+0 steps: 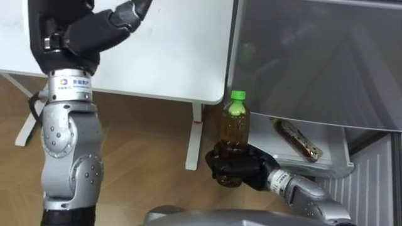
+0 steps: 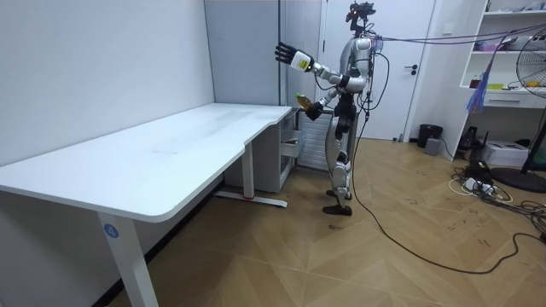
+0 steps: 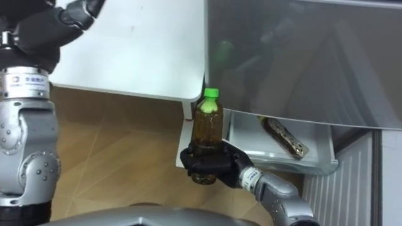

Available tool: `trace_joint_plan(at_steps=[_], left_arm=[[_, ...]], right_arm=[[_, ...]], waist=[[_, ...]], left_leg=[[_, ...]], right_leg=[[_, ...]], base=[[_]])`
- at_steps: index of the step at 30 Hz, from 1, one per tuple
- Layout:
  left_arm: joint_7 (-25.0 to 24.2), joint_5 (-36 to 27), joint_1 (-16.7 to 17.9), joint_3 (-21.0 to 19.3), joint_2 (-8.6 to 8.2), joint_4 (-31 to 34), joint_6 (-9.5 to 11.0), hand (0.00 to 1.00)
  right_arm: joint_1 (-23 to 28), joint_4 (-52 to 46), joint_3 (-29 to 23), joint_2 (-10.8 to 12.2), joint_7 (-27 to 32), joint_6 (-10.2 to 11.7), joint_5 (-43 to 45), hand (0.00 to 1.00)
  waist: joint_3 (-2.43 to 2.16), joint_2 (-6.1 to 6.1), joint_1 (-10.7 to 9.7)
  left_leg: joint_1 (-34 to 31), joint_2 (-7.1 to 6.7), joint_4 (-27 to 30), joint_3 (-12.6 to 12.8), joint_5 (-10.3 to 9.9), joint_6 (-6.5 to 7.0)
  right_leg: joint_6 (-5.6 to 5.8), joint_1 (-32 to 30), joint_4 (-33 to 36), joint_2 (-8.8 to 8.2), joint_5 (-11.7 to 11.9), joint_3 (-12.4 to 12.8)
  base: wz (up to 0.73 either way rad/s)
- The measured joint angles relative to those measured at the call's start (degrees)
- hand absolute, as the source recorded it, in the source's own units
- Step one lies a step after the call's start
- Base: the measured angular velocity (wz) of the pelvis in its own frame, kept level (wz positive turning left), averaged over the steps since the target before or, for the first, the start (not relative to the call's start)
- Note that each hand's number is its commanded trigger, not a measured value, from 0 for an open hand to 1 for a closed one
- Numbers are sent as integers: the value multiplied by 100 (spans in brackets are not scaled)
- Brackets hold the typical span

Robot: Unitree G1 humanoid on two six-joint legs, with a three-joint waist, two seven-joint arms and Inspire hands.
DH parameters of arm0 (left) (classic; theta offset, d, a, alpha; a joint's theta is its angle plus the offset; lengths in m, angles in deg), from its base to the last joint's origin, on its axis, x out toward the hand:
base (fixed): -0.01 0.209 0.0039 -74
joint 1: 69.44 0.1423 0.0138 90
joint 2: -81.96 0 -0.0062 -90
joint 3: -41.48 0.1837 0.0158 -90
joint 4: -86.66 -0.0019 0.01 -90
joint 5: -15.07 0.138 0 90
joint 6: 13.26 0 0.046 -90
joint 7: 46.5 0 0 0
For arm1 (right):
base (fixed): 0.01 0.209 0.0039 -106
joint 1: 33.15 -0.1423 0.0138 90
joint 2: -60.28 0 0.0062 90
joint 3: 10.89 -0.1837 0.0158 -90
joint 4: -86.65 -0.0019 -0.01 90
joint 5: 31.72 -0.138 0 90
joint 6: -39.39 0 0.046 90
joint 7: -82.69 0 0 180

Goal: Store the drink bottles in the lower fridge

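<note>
Just right of the right robot hand (image 1: pixel 235 168), an open white drawer (image 1: pixel 333 141) juts from the foot of the grey fridge (image 1: pixel 314 63), its left edge close beside the hand. Up and to that hand's left, the tabletop (image 1: pixel 176 50) ends in a rounded corner. A white table leg (image 1: pixel 195 135) stands just beside the hand, with bare wooden floor (image 1: pixel 144 144) farther left, so the free room lies left and below.

The eye views look into the drawer, where a second bottle (image 1: pixel 297 139) lies on its side, right of the hand and apart from it. The room view shows the robot standing upright at the tabletop's far end with wide floor behind it. Its left robot hand (image 2: pixel 284 53) is raised high, fingers spread, holding nothing.

The right robot hand is curled tight round the lower part of an upright bottle (image 1: pixel 235 125) of brown drink with a green cap. It holds this bottle in the air left of the drawer, not yet inside.
</note>
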Motion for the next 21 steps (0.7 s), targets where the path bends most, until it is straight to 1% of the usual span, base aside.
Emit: trace_joint_plan(at_steps=[3, 4, 6, 7, 8, 10, 12, 15, 16, 17, 18, 20, 21], left_arm=[[313, -4, 2, -85, -8, 0, 30, 0], [418, -3, 21, -140, -17, 0, 39, 0], [528, -2, 120, -246, -47, -1, 48, 0], [588, -2, 212, -303, -69, -2, 48, 0], [613, -1, 248, -340, -94, -2, 48, 0], [773, 3, 327, -504, -218, -6, 47, 0], [910, 3, 364, -642, -221, -77, 42, 0], [1193, 1, 370, -773, -217, -433, 45, 0], [1283, 6, 388, -767, -211, -706, 43, 0], [1337, 8, 446, -768, -206, -1017, 34, 0], [1370, 6, 483, -761, -201, -1164, 28, 0], [1453, -51, 647, -763, -201, -1674, 9, 0], [1469, -79, 713, -764, -201, -1763, -1, 0]], right_arm=[[122, -25, -129, 41, 84, 0, 110, 100], [201, -25, -201, 43, 120, 0, 109, 100], [316, -25, -224, 44, 140, 0, 108, 100], [415, -25, -245, 34, 140, 0, 108, 100], [455, -25, -270, 34, 140, 0, 108, 100], [544, -26, -347, 43, 139, -6, 108, 100], [574, -47, -402, 57, 143, -21, 108, 100], [620, -181, -419, 35, 211, -76, 115, 100], [617, -207, -424, 32, 242, -89, 114, 100], [616, -254, -435, 33, 268, -129, 114, 100], [617, -269, -432, 36, 276, -131, 104, 100], [616, -299, -436, 50, 316, -131, 90, 100], [617, -298, -441, 50, 316, -131, 108, 100]], waist=[[7, 44, 47], [0, 61, 75], [-1, 87, 109], [-14, 92, 112], [-12, 95, 118], [-14, 87, 140], [-16, 81, 168], [-26, 98, 250], [-32, 107, 303], [-37, 115, 338], [-37, 114, 359], [-40, 75, 421], [-41, 71, 423]], left_leg=[[7, 0, 2, -8, 0, 0], [21, 0, -7, -5, 1, 0], [119, 2, -60, 11, 2, 0], [158, 3, -83, 7, 2, -1], [181, 3, -93, 8, 2, 0], [199, -3, -99, 11, 0, 0], [197, -7, -103, 20, 0, 0], [204, -4, -102, 20, 1, -1], [206, -4, -105, 20, 1, -1], [210, -7, -108, 21, 1, -1], [209, -9, -112, 22, 1, -1], [193, -11, -124, 40, 1, -2], [191, -10, -129, 38, 1, -2]], right_leg=[[0, 20, -2, 0, 0, -41], [0, 27, -6, -2, 0, -40], [0, 83, -13, -1, 0, -49], [3, 114, -16, -1, -2, -56], [4, 134, -15, -1, -3, -56], [5, 172, -55, -4, -3, -77], [5, 187, -94, -1, -3, -71], [5, 187, -96, 6, -3, -64], [5, 181, -99, 5, -4, -58], [5, 185, -111, 5, -4, -56], [5, 187, -124, 5, -4, -57], [4, 177, -186, 7, -4, -54], [4, 179, -188, 7, -4, -56]], base=[[0], [-5], [-6], [0], [0], [0], [0], [0], [0], [0], [-3], [-2], [0]])
